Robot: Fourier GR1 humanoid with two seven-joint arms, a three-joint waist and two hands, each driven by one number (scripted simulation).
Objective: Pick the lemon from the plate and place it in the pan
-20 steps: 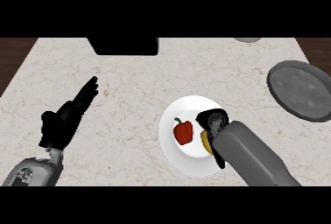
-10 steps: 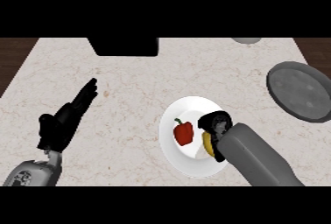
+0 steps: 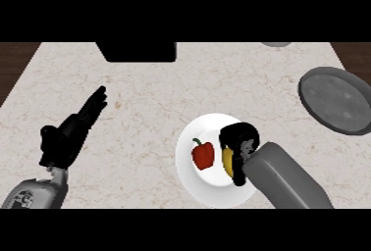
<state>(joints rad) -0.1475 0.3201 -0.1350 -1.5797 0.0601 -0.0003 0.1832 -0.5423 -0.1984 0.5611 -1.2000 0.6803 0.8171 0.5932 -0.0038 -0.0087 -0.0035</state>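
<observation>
Grasp stage only. Holds the lemon (image 3: pixel 227 163) under curled fingers of the right hand (image 3: pixel 239 138), on the plate (image 3: pixel 187 139), just right of a red pepper (image 3: pixel 203 155). Needs yet to lift and carry it far right to the pan (image 3: pixel 337 100). Rests the left hand (image 3: pixel 71 135) open at the left. Finds nothing in between; dark box (image 3: pixel 136 51) far off.

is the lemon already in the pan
No, the lemon lies on the plate beside the red pepper, by the right hand; the pan sits apart.
</observation>
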